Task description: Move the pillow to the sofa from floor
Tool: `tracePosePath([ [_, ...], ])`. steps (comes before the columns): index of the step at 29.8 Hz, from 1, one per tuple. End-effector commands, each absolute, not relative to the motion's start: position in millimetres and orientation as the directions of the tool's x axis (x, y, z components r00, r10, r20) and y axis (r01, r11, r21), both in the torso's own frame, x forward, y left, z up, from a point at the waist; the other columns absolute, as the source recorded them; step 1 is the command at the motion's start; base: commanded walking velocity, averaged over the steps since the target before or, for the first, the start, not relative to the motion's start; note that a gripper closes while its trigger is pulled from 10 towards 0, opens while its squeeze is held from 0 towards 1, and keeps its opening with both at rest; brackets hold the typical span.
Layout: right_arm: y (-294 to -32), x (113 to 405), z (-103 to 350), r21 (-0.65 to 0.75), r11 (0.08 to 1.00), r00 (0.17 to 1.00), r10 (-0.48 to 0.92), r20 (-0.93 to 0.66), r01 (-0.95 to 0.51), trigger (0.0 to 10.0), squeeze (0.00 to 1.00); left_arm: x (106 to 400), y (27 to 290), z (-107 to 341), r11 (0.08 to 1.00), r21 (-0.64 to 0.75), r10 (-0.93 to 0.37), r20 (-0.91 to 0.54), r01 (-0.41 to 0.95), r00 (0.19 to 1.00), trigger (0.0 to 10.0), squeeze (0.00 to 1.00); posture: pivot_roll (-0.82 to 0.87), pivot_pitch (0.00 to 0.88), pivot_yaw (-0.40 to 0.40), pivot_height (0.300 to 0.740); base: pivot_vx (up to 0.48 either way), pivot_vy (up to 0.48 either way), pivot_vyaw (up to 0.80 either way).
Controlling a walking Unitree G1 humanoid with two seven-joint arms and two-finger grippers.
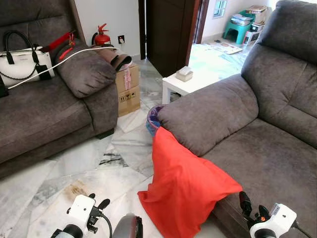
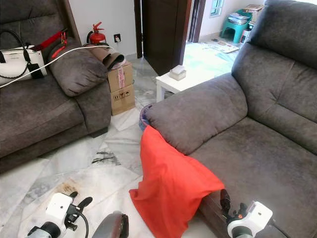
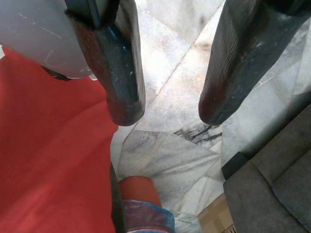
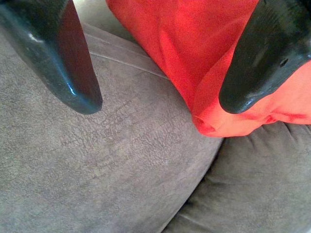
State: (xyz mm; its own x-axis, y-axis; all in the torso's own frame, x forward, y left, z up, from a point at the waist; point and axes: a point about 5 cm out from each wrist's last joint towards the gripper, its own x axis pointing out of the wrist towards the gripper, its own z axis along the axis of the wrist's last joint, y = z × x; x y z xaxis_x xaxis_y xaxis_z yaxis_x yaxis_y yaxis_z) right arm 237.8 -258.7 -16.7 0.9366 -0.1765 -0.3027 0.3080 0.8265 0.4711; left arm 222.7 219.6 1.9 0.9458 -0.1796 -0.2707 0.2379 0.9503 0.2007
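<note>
A red pillow [image 1: 184,184] stands on the marble floor, leaning against the front of the grey sofa [image 1: 257,148] on the right, its top corner under the armrest. The pillow's corner [image 4: 214,58] rests against the sofa seat in the right wrist view. My right gripper [image 4: 160,104] is open just over that seat edge, nothing between its fingers. My left gripper [image 3: 165,114] is open above the floor, with the pillow [image 3: 53,160] beside it. Both wrists show low in the head views: left wrist [image 1: 81,213], right wrist [image 1: 270,223].
A second grey sofa [image 1: 44,109] on the left holds a white handbag [image 1: 20,62]. Cardboard boxes [image 1: 127,87] and a fire extinguisher [image 1: 101,35] stand by it. A white side table [image 1: 184,84] and a basket [image 1: 152,118] sit behind the pillow. The doorway lies beyond.
</note>
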Motion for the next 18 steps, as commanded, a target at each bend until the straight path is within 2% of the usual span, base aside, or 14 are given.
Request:
tracePosePath([
  [1, -253.7, 239.3, -17.2, 0.489, 0.824, 0.942, -0.15, -0.299, 0.286, 10.0, 0.0, 220.2, 221.9, -2.0, 0.95, 0.196, -0.178, -0.298, 0.243, 0.938, 10.0, 0.0, 0.19, 0.087, 0.009, 0.618, 0.0, 0.0, 0.0],
  [6, -250.6, 239.4, -18.6, 0.461, 0.843, 0.939, -0.139, -0.314, 0.279, 10.0, 0.0, 220.8, 220.3, -0.9, 0.949, 0.184, -0.194, -0.291, 0.254, 0.937, 10.0, 0.0, 0.2, 0.077, 0.008, 0.618, 0.0, 0.0, 0.0],
  [8, -250.4, 239.2, -19.0, 0.46, 0.842, 0.937, -0.14, -0.319, 0.282, 10.0, 0.0, 220.8, 221.6, -0.1, 0.95, 0.185, -0.19, -0.29, 0.25, 0.938, 10.0, 0.0, 0.2, 0.075, 0.009, 0.618, 0.259, 0.0, 0.0],
  [13, -250.0, 238.7, -19.5, 0.463, 0.841, 0.938, -0.139, -0.318, 0.281, 10.0, 0.0, 219.5, 221.6, -0.8, 0.95, 0.182, -0.194, -0.293, 0.254, 0.936, 10.0, 0.0, 0.2, 0.065, 0.006, 0.618, 0.33, 0.0, 0.76],
  [18, -250.6, 238.4, -19.8, 0.485, 0.822, 0.936, -0.152, -0.318, 0.298, 10.0, 0.0, 216.9, 221.5, -2.5, 0.949, 0.18, -0.199, -0.299, 0.26, 0.933, 10.0, 0.0, 0.2, 0.063, 0.007, 0.618, 0.335, 0.0, 0.0],
])
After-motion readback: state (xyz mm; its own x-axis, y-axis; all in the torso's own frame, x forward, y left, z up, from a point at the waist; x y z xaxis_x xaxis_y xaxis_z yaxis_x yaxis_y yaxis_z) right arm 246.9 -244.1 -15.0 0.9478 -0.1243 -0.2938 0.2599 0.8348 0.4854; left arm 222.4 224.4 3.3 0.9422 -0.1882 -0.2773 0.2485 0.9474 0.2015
